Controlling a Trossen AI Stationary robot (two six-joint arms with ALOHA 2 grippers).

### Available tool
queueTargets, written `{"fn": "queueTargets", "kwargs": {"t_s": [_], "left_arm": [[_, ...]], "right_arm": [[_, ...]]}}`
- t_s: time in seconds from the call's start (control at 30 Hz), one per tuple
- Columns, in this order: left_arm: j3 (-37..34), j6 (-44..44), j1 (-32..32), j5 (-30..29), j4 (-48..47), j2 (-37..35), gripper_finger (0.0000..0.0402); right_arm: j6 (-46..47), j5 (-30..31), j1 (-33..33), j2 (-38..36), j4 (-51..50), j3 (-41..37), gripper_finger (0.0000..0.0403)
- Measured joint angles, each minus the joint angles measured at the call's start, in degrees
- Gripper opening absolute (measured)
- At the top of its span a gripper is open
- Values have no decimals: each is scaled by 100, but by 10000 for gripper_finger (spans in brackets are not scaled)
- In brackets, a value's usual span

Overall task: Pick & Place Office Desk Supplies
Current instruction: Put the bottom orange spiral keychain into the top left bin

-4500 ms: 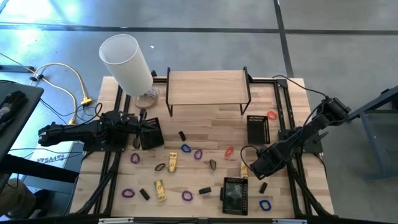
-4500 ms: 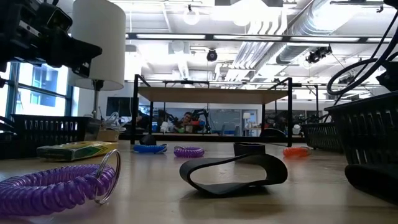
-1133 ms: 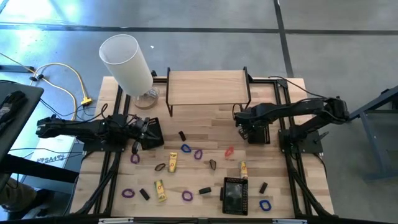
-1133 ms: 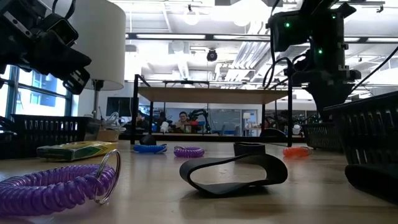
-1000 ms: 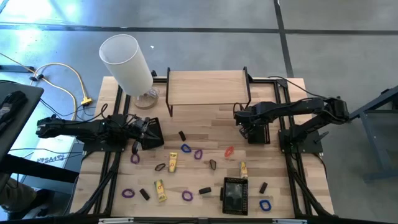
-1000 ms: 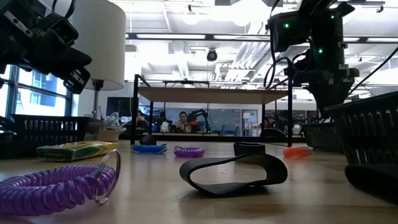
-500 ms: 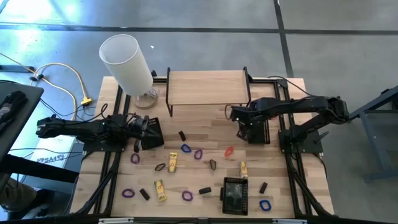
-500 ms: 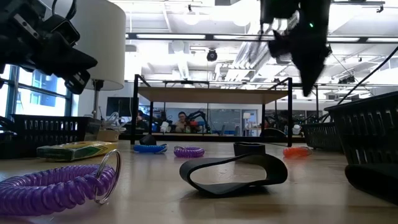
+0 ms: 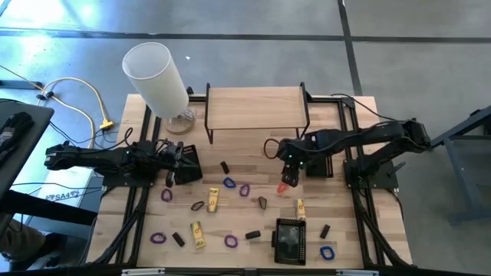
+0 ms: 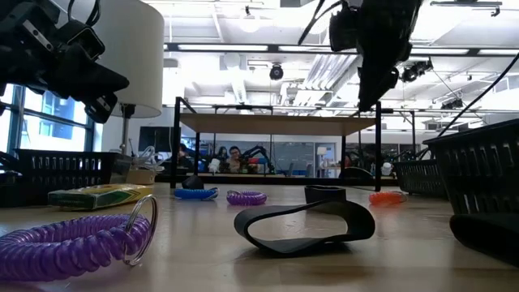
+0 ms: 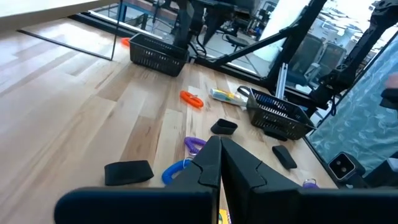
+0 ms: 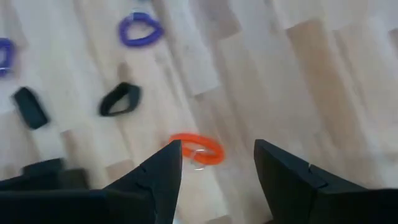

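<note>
At the near edge of the table [image 9: 337,146], a purple coil band [image 10: 69,243] and a black band loop [image 10: 304,225] are observed lying loose, with a yellow rectangular piece [image 10: 99,195] just behind them. Blue [image 10: 195,194] and purple [image 10: 246,197] loops and a small black block [image 10: 324,194] are noted farther back. The supplies remain scattered across the table, so most of the sorting is judged outstanding.

The step in hand is judged to be an approach by the right end effector [image 12: 214,163] to the red band loop [image 12: 196,149]. The right end effector is held above the table with its fingers spread and empty, and the loop is seen lying flat on the wood between and just beyond the fingertips. In the high view the right end effector [image 9: 287,173] is placed directly over the loop [image 9: 282,185] (partly masked by the arm).

The next move is judged to call for a straight descent until the fingers straddle the loop, then closure.

The left end effector [image 11: 219,163] is held pinched together, with nothing seen between its fingers, beside the black mesh tray [image 9: 186,163] on the left. Farther back stand the wooden shelf [image 9: 255,107] and the white cylinder [image 9: 156,77].
</note>
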Motion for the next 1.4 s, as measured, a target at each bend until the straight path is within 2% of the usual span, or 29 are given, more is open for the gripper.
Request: {"fn": "queueTargets", "kwargs": {"t_s": [0.13, 0.23, 0.4, 0.6, 0.8, 1.13, 1.4], "left_arm": [[0, 2, 0, 3, 0, 0, 0], [0, 2, 0, 60, -6, 0, 0], [0, -29, 0, 235, -17, 10, 0], [0, -25, -2, 259, -17, 36, 0], [0, -4, -2, 147, 0, 39, 0], [0, -2, -2, 136, 6, 89, 0], [0, -2, -2, 136, -1, 176, 0]], "right_arm": [[-71, 176, 50, 0, 728, -4, 190], [82, 92, 86, 62, 1065, -2, 190], [-1259, -31, 445, 109, 1217, -4, 186], [-2233, 663, 1204, 107, 1222, 42, 174], [-2330, 1121, 1383, 435, 792, 48, 176], [-2383, 1122, 1320, 1521, 491, 44, 176], [-2562, 965, 1255, 2071, 244, 44, 176]]}}
